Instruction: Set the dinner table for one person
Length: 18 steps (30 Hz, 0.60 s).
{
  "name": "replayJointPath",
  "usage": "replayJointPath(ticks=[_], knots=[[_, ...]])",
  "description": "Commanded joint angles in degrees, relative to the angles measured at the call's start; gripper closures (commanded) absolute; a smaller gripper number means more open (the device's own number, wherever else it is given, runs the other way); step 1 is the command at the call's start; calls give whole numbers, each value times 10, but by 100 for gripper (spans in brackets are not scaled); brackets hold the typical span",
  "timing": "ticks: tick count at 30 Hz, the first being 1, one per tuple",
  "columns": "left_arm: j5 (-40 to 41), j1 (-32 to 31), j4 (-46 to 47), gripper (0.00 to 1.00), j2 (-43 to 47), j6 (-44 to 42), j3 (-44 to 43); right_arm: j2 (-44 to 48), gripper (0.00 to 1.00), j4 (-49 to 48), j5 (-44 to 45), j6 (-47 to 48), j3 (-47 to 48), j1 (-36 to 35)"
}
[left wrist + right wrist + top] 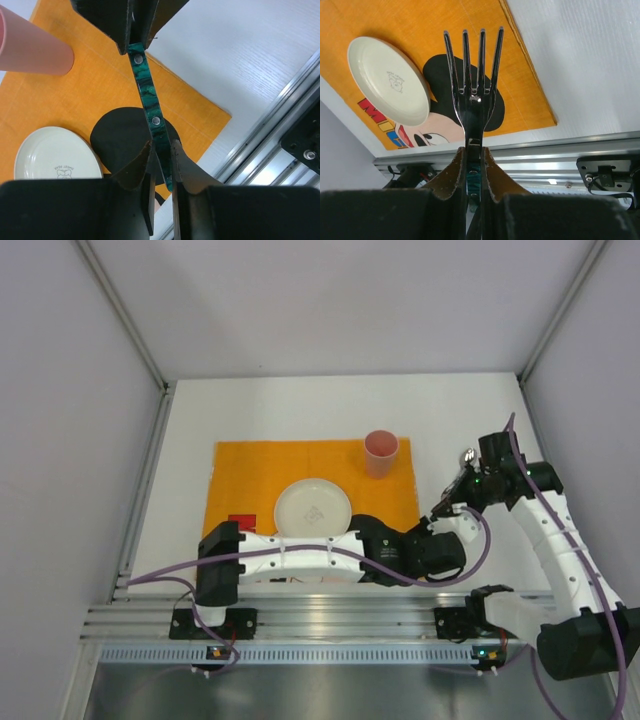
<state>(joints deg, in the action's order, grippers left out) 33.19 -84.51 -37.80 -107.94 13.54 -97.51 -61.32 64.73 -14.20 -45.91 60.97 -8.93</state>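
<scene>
The dinner table [470,410] carries a placemat [250,470] w/ plate [312,508] and cup [380,452]; the fork [472,90] is aloft just R of the mat, clamped at its handle by the left gripper [161,147] and at its neck by the right gripper [473,150], so free one grip only w/ the other firm.

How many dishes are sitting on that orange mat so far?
2. A white plate lies midway across the orange mat, in its near half; a pink cup stands at its far right corner. The left arm covers the near edge, so more may be hidden.
</scene>
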Motion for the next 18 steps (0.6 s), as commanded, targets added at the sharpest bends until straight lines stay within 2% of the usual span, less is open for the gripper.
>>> replayJointPath(ticks=[1,5,11,13,14,16,17,18], knots=[[19,-3,4,86,-22,-25,-23,20,100,8,-57,-13,-10,-7],[29,-5,-1,100,-33,-27,-35,25,100,4,-69,-19,-21,-7],[44,-5,7,100,-15,-25,-24,20,99,0,-75,-20,-1,-7],[46,-4,10,100,-4,-25,-22,13,86,0,-71,-19,12,-7],[47,-4,11,100,-2,-25,-22,9,72,0,-69,-15,30,-7],[47,-3,11,100,9,-24,-23,-5,61,7,-58,-5,69,-4],[47,-2,10,100,12,-22,-24,-11,41,13,-51,6,86,-2],[43,0,9,100,21,-20,-24,-19,30,21,-44,13,105,-1]])
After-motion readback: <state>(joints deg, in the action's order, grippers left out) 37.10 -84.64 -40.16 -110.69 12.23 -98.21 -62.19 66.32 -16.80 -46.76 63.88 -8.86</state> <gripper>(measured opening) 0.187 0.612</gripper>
